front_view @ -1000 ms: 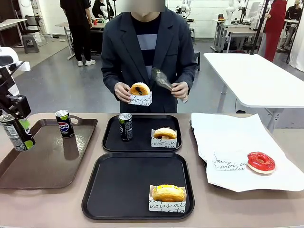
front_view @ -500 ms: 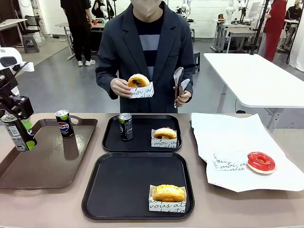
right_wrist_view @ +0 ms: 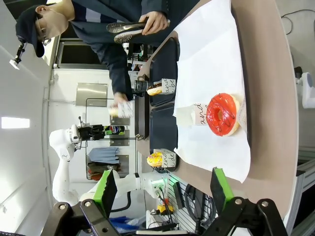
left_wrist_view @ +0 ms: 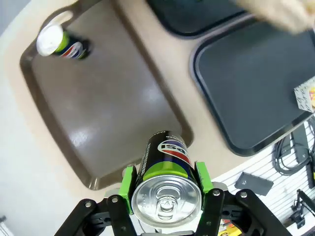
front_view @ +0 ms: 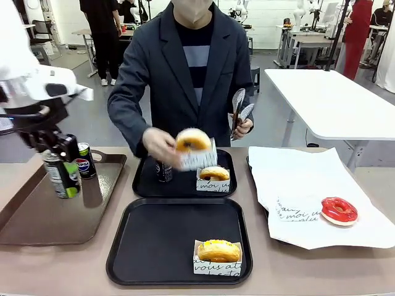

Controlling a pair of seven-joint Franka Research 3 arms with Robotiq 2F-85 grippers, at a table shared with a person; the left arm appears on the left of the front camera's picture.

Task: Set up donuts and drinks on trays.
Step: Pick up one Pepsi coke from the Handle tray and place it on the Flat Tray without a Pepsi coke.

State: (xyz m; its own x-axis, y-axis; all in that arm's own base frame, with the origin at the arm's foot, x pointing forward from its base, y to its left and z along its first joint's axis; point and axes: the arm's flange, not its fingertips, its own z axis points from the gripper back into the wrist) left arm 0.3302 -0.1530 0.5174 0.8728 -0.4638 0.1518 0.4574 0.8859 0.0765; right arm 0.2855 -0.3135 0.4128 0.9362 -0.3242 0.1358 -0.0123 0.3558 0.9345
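Holding a can (front_view: pixel 57 169) tight in the left gripper (front_view: pixel 62 179); right gripper (right_wrist_view: pixel 165 189) gapes empty. Done: far tray (front_view: pixel 148 185) with drink (front_view: pixel 163 172) and donut (front_view: pixel 214 173); near tray (front_view: pixel 173 216) has only its own donut (front_view: pixel 218 250)

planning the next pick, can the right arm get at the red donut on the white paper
Probably yes: the right pincer is open and empty, and the red donut lies uncovered on the white paper, on that arm's side.
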